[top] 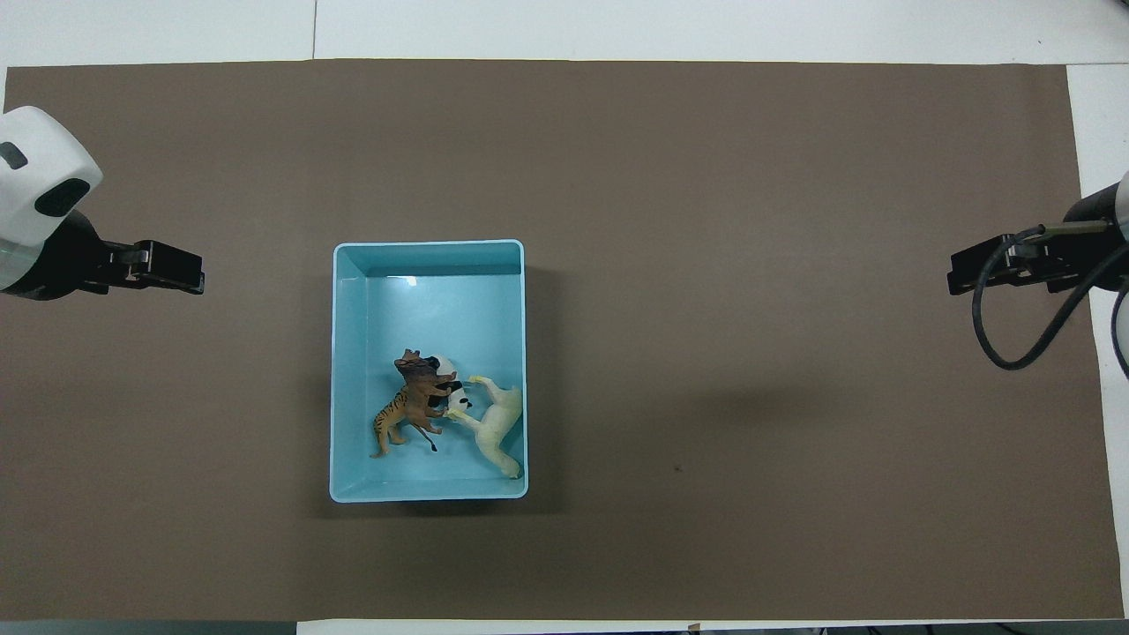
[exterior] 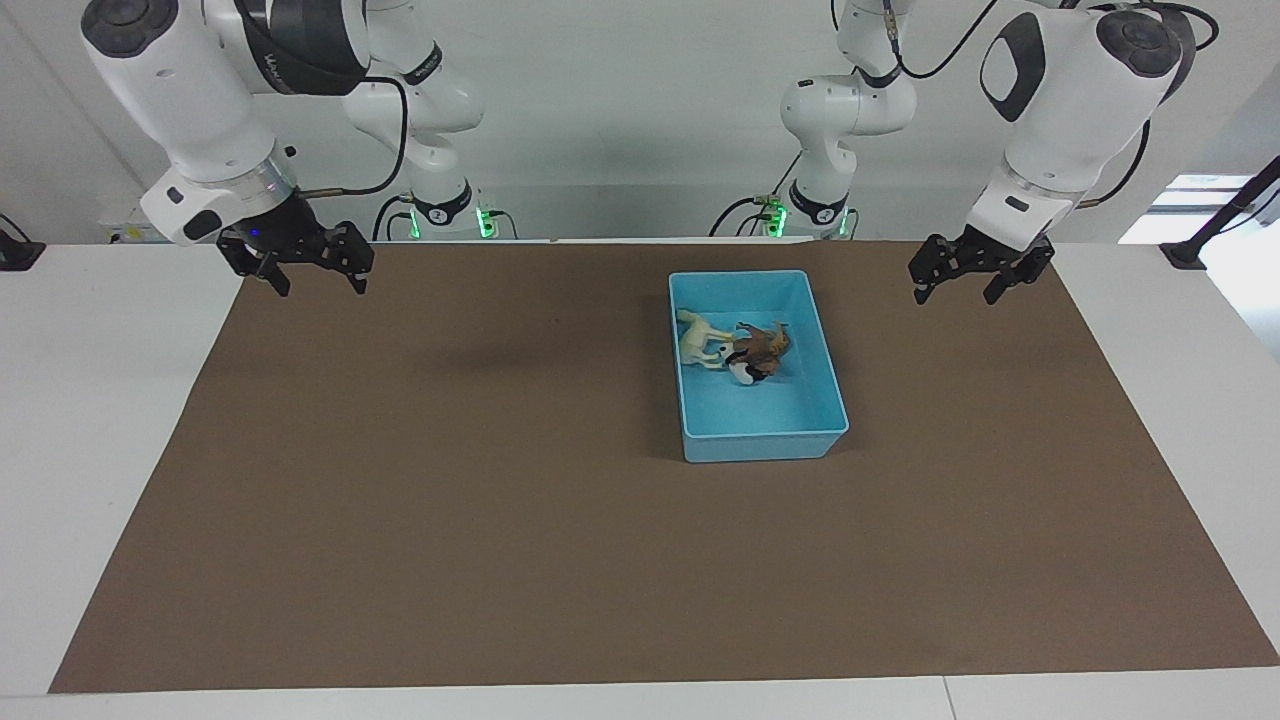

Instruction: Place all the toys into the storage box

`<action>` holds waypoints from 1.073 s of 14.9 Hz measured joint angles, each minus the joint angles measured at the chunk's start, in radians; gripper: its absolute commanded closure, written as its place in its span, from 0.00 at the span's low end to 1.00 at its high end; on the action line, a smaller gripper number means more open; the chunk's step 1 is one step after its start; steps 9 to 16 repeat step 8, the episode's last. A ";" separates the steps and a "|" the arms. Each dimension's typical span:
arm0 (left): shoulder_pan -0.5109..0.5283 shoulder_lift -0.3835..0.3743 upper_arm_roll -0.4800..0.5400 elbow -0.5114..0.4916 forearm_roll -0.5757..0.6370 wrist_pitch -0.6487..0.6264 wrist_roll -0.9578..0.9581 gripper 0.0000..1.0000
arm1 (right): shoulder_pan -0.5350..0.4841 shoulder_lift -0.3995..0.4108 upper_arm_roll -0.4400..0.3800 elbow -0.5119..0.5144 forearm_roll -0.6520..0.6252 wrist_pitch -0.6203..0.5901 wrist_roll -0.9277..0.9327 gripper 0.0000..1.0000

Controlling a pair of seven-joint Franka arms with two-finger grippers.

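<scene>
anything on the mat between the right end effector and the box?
Nothing. In both views only bare brown mat lies between the right end effector and the box; the toys all lie inside the box.

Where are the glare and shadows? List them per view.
Overhead view: a small bright glint on the box floor by its wall farthest from the robots, and a soft shadow on the brown mat. Facing view: faint blurred shadows on the mat, no glare.

- glossy white rounded arm shells, dark grey joint bands and round caps
- black two-finger left gripper (exterior: 965, 277) and right gripper (exterior: 308, 266)
- black cable looped above each gripper
</scene>
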 measured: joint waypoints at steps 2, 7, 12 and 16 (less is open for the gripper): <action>0.000 0.000 0.000 0.000 0.000 0.001 0.000 0.00 | -0.007 -0.002 0.000 0.000 -0.015 0.002 -0.002 0.00; 0.000 0.000 0.001 0.000 0.000 0.001 0.000 0.00 | -0.014 -0.004 0.000 0.000 -0.018 0.003 -0.005 0.00; 0.000 0.000 0.001 0.000 0.000 0.001 0.000 0.00 | -0.014 -0.004 0.000 0.000 -0.018 0.003 -0.005 0.00; 0.000 0.000 0.001 0.000 0.000 0.001 0.000 0.00 | -0.014 -0.004 0.000 0.000 -0.018 0.003 -0.005 0.00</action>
